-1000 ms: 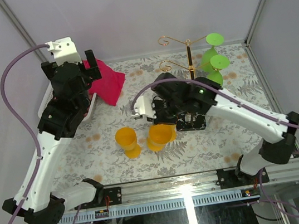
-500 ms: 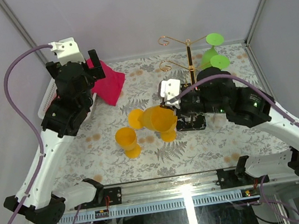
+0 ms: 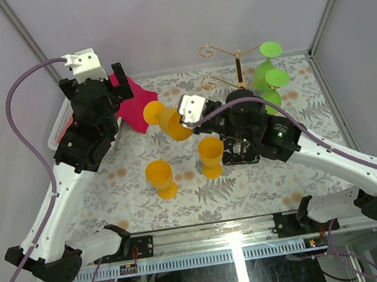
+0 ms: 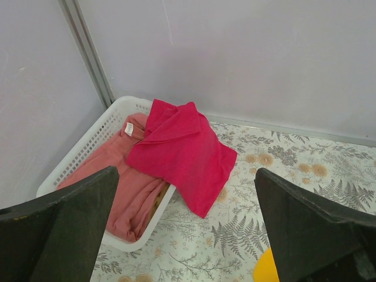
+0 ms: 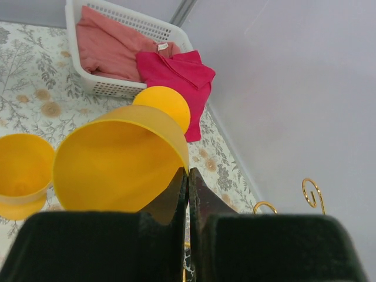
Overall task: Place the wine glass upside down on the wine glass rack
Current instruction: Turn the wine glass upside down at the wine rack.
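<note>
My right gripper [image 3: 185,126] is shut on the rim of a yellow wine glass [image 3: 168,123] and holds it in the air, tipped on its side, with its foot pointing toward the back left. In the right wrist view the fingers pinch the glass's rim [image 5: 120,161]. The wine glass rack [image 3: 239,69], a gold pole with curled arms on a black base, stands right of the held glass. Two green glasses [image 3: 276,77] hang on it upside down. My left gripper [image 3: 118,86] is open and empty, high over the red cloth.
Two more yellow glasses stand upright on the table [image 3: 160,177] [image 3: 210,155]. A white basket [image 4: 76,158] with pink cloth sits at the back left, and a red cloth [image 4: 182,153] drapes over its edge. Enclosure walls close off the back and both sides.
My right gripper has lifted the yellow glass off the table, carried it up and back-left, and tipped it onto its side. The left arm has barely moved.
</note>
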Tool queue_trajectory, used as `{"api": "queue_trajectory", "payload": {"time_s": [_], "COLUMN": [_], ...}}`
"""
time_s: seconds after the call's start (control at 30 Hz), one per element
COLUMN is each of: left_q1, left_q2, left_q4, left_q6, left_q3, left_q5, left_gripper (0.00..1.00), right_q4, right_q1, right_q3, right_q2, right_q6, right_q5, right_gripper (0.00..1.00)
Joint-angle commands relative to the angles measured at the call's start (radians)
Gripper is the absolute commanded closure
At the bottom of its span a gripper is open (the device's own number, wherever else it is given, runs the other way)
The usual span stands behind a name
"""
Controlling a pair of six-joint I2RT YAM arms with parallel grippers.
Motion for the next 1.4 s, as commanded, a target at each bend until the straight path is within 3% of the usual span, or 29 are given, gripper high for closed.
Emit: {"api": "queue_trajectory", "payload": {"time_s": [0.0, 0.3, 0.5, 0.83, 1.07, 1.37], "left_q1": [0.008, 0.007, 0.007, 0.009, 0.044, 0.108], "left_q2": [0.008, 0.022, 0.012, 0.08, 0.144, 0.163], "left_q4": [0.059, 0.064, 0.077, 0.105, 0.068, 0.134], "left_q6": [-0.013, 0.01, 0.011, -0.075, -0.31, -0.644], "left_q3": [0.005, 0.02, 0.021, 0.035, 0.142, 0.09], "left_q5": [-0.006, -0.012, -0.017, 0.091, 0.185, 0.352], "left_gripper": [0.0, 0.0, 0.0, 0.0, 0.0, 0.0], "right_q4": [0.06, 0.042, 0.241, 0.552, 0.745, 0.797], "right_q1": [-0.04, -0.196, -0.305, -0.443, -0.468, -0.477], "right_q3": [0.133, 0.283, 0.244, 0.206, 0.132, 0.157], "right_q2": [0.064, 0.235, 0.28, 0.35, 0.366, 0.4], "right_q6": [0.049, 0.138, 0.157, 0.206, 0.2, 0.246], "right_q5": [-0.04, -0.179, -0.19, -0.222, -0.219, -0.29], "right_gripper": [1.0, 1.0, 1.0, 1.0, 1.0, 1.0]}}
